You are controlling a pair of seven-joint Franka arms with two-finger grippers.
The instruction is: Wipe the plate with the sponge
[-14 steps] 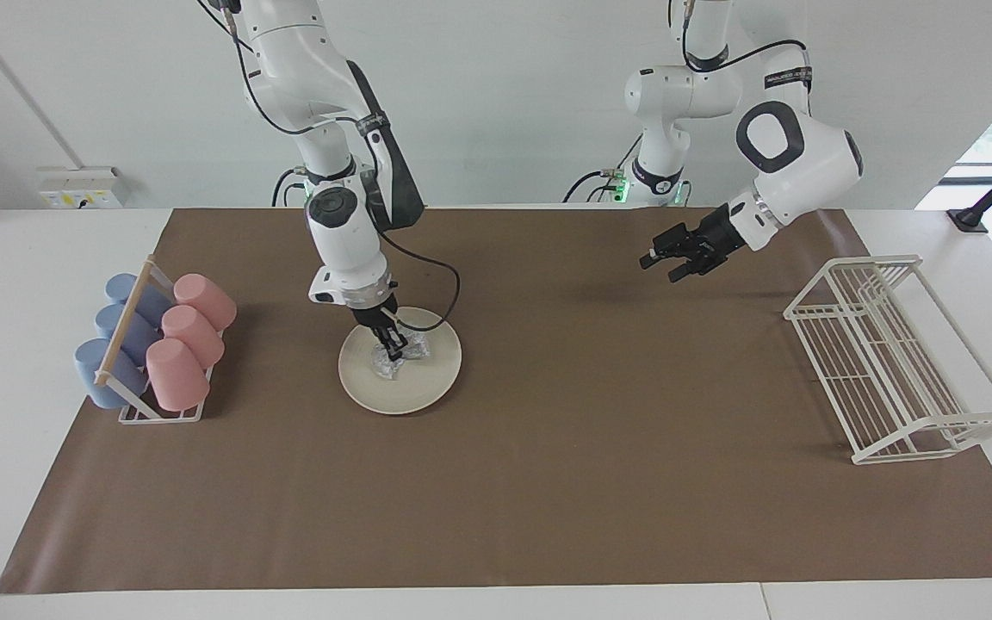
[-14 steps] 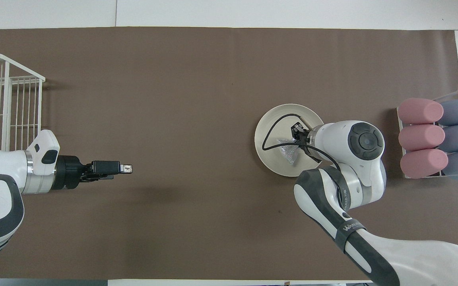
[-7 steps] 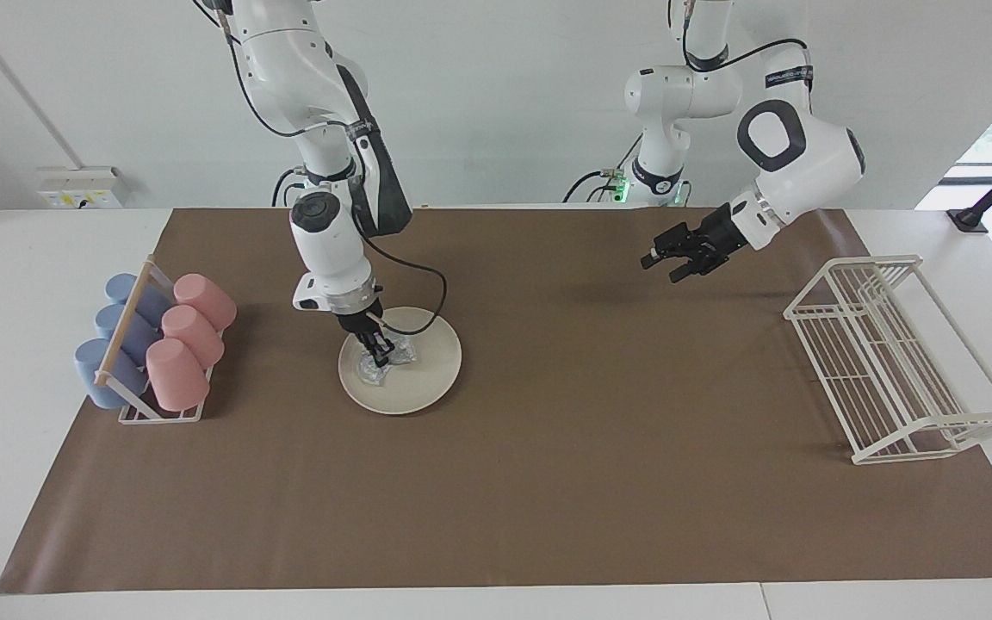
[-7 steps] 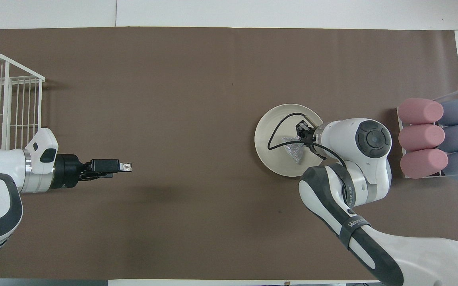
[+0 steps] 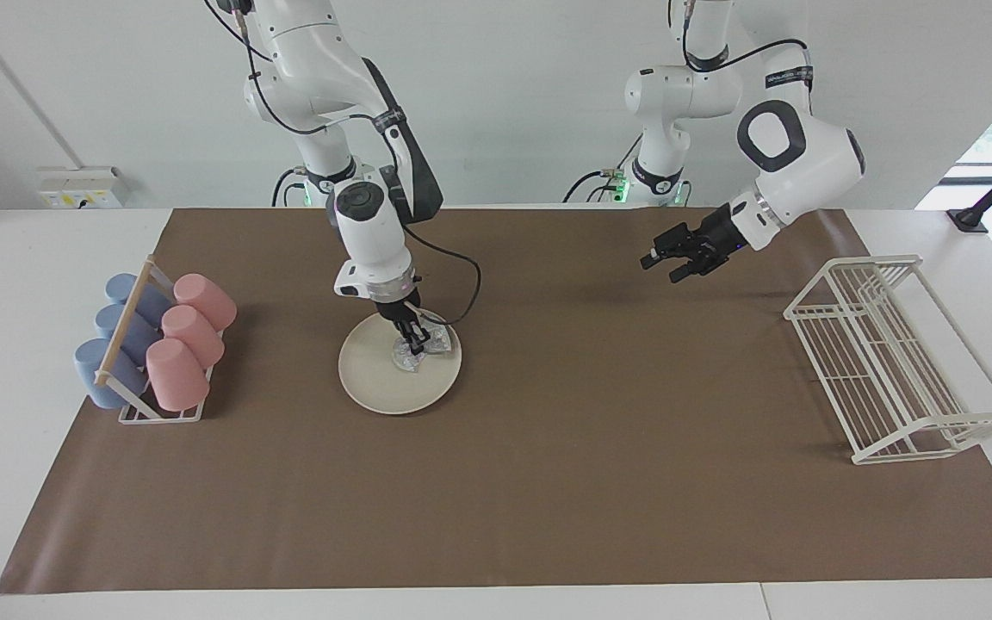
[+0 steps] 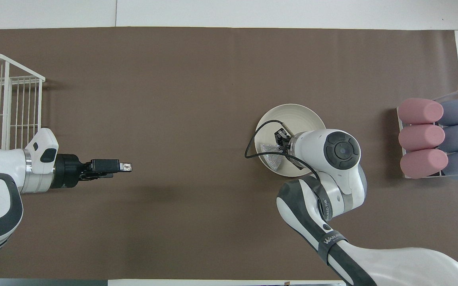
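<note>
The cream plate [image 5: 375, 383] lies on the brown mat, toward the right arm's end of the table; it also shows in the overhead view [image 6: 294, 113]. My right gripper [image 5: 414, 345] points down onto the plate and is shut on the silvery mesh sponge [image 5: 421, 352], which it presses on the plate's part toward the left arm's end. In the overhead view the sponge [image 6: 272, 157] lies by the plate's rim, and the right gripper [image 6: 281, 136] and wrist cover much of the plate. My left gripper [image 5: 660, 263] waits in the air over bare mat [image 6: 125, 167].
A rack of pink cups [image 5: 186, 340] and blue cups [image 5: 121, 323] lying on their sides stands at the right arm's end. A white wire dish rack [image 5: 892, 357] stands at the left arm's end. A black cable [image 5: 461, 293] loops from the right wrist over the plate.
My right gripper slid the sponge over the plate, first toward the cups, then back toward the left arm's end. The left arm has barely moved.
</note>
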